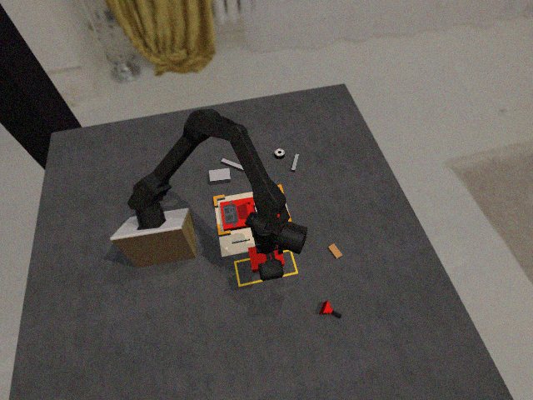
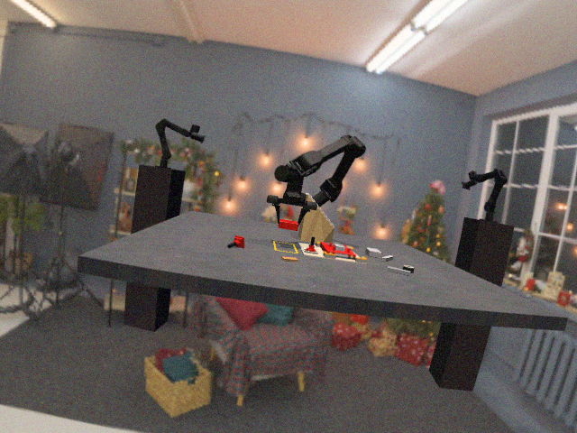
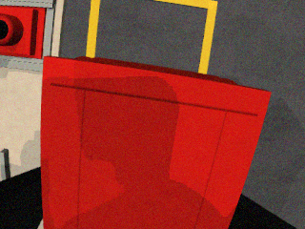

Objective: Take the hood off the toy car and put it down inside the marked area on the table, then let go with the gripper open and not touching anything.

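My gripper (image 1: 269, 257) (image 2: 288, 224) is shut on the red hood (image 1: 256, 259) (image 2: 288, 225) (image 3: 143, 143) and holds it well above the table. The hood's broad red face fills much of the wrist view. The marked area is a yellow outline (image 1: 236, 273) (image 2: 287, 252) (image 3: 210, 38); in the wrist view it shows beyond the hood's far edge, partly hidden by it. The red toy car (image 1: 237, 215) (image 2: 337, 250) sits between orange corner pieces on a cream board (image 1: 226, 247) (image 3: 19, 105); the arm hides part of it in the top view.
A red piece with a black lever (image 2: 311, 248) stands on the cream board beside the marked area. An orange block (image 1: 335, 251) (image 2: 289, 258) and a red wedge with a black handle (image 1: 326, 307) (image 2: 239, 242) lie nearby. A grey block (image 1: 219, 175), thin bars and a ring (image 1: 279, 153) lie beyond the car.
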You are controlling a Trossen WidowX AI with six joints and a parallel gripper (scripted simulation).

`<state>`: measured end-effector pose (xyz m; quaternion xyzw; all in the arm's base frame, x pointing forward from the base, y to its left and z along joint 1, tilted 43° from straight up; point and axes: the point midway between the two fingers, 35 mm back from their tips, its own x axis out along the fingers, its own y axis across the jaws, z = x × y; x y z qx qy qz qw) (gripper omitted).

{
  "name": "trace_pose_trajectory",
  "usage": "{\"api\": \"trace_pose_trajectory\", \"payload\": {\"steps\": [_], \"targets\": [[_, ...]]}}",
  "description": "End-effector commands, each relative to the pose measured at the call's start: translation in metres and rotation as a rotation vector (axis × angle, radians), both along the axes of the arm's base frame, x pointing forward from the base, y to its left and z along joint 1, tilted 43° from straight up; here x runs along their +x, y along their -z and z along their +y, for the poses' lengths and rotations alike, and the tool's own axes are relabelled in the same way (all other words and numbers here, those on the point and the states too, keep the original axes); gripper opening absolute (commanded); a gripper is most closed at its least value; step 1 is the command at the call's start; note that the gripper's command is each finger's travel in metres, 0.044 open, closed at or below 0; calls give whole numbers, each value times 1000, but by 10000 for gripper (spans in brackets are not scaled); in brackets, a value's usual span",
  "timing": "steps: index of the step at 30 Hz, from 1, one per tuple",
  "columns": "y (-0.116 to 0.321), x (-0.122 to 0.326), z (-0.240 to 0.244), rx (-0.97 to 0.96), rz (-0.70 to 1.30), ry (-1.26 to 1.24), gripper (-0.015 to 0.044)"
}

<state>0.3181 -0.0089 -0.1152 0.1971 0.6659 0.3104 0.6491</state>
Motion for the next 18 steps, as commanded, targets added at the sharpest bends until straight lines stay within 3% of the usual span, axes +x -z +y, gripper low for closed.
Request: {"api": "trace_pose_trajectory", "payload": {"steps": [1, 18], "targets": [[3, -1, 3, 3, 4, 4, 0], [15, -2, 14, 4, 4, 4, 0]]}}
